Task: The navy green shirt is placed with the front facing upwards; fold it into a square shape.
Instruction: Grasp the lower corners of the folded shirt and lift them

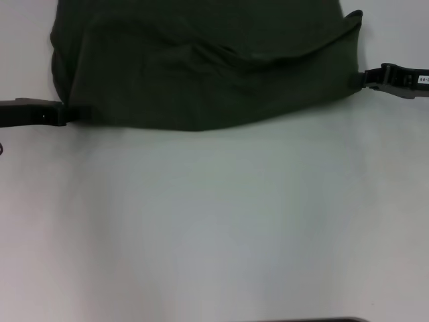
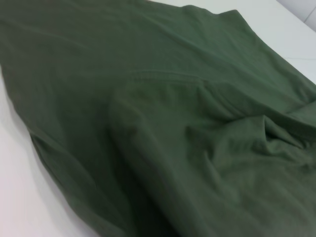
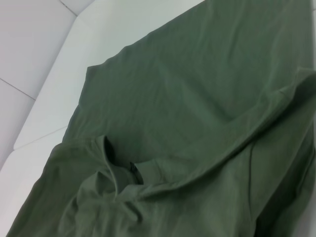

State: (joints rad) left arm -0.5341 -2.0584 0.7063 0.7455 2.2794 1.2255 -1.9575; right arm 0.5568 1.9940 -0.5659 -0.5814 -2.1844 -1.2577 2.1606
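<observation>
Currently the navy green shirt (image 1: 201,67) occupies the upper part of the head view, on a white table (image 1: 214,228). A doubled layer lies over the cloth beneath it, and a long crease runs across the middle.

The left gripper (image 1: 79,114) sits at the shirt's lower left corner, at the left edge of the frame; it is still closing on the cloth there. The right gripper (image 1: 358,79) sits at the right edge of the shirt, toward the upper right of the frame; it appears to pinch the fabric.

Risks from this state:
- Unequal pull from the two arms is likely to skew the fold line, giving a lopsided shape.
- A shallow pinch may let a corner slip, and the upper layer would then collapse.
- The existing crease and the bunched collar (image 3: 129,173) area may be trapped inside the fold.
</observation>
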